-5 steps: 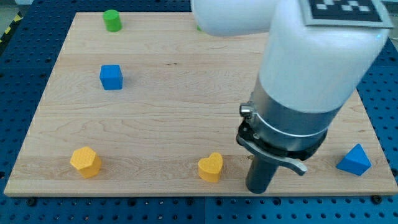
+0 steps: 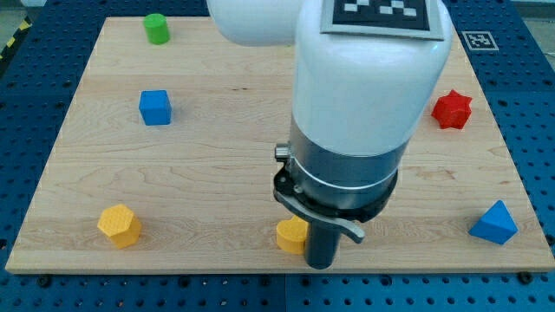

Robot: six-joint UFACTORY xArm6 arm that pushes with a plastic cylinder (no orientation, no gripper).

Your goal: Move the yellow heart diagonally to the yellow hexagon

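Observation:
The yellow heart (image 2: 290,235) lies near the board's bottom edge, a little right of centre, partly covered by the arm. My tip (image 2: 320,263) stands right against the heart's right side, at the board's bottom edge. The yellow hexagon (image 2: 119,225) lies at the bottom left, far to the left of the heart. The arm's big white and grey body (image 2: 364,104) hides the board's middle.
A blue cube (image 2: 155,107) lies at the left. A green cylinder (image 2: 157,28) stands at the top left. A red star-like block (image 2: 452,109) lies at the right. A blue triangular block (image 2: 494,223) lies at the bottom right. The wooden board (image 2: 217,173) ends close below the heart.
The arm has moved left; my tip went from a gap right of the heart to right against it. The red block has come into view. The heart has hardly moved.

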